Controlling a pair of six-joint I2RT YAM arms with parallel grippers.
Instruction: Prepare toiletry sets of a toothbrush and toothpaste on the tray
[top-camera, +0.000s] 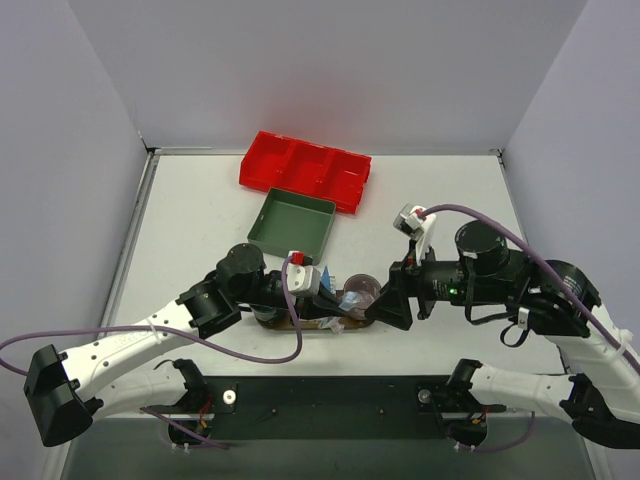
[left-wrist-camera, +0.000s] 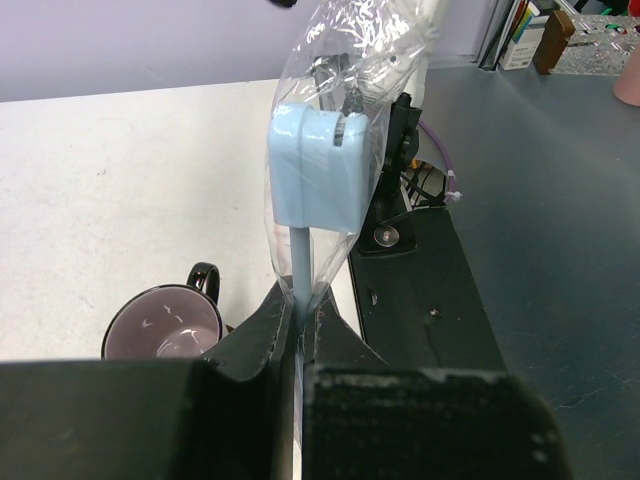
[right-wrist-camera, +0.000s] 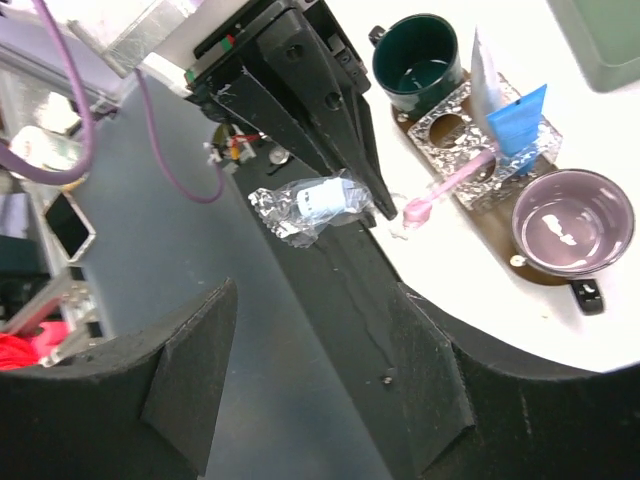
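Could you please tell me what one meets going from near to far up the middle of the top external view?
Base plate → tray → green box → red bin. The mugs and both end effectors overlap the tray, so they are left out.

Tray (right-wrist-camera: 535, 275) carries a mug (right-wrist-camera: 415, 50) at each end, tubes (right-wrist-camera: 520, 125) btwn — box (top-camera: 293, 224) behind it, bin (top-camera: 305, 170) behind that.

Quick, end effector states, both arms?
Left end effector: closed on the wrapped blue toothbrush.
Right end effector: open, empty.
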